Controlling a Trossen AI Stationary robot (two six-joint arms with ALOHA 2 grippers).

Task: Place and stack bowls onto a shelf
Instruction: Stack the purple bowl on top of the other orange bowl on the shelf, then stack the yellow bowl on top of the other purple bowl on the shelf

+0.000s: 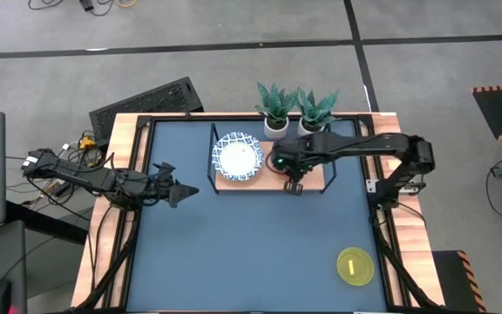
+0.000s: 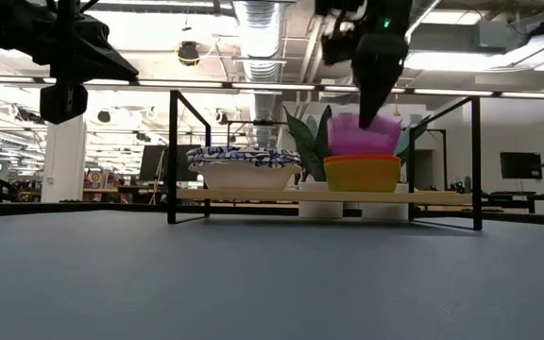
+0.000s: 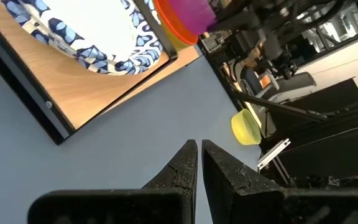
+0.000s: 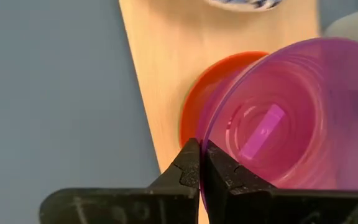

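Observation:
A stack of white bowls with blue patterned rims (image 1: 239, 157) sits on the left half of the light-wood shelf (image 1: 316, 177). On the right half, a purple bowl (image 2: 362, 135) rests nested in an orange-red bowl (image 2: 362, 174). My right gripper (image 4: 201, 163) is above them, shut on the purple bowl. A yellow bowl (image 1: 354, 266) stands on the blue table near the front right. My left gripper (image 1: 186, 192) hangs shut and empty over the table, left of the shelf. My right gripper pinches the purple bowl's rim (image 4: 209, 133) between its two fingers, one inside the bowl and one outside. The fingers come from above, pointing down. The bowl sits open side up in the orange-red bowl (image 4: 194, 102) on the shelf board.
Two small white pots with green plants (image 1: 276, 126) (image 1: 312, 125) stand right behind the shelf. The shelf's black wire frame (image 2: 173, 156) rises around the board. Open blue tabletop (image 1: 251, 253) lies in front of the shelf.

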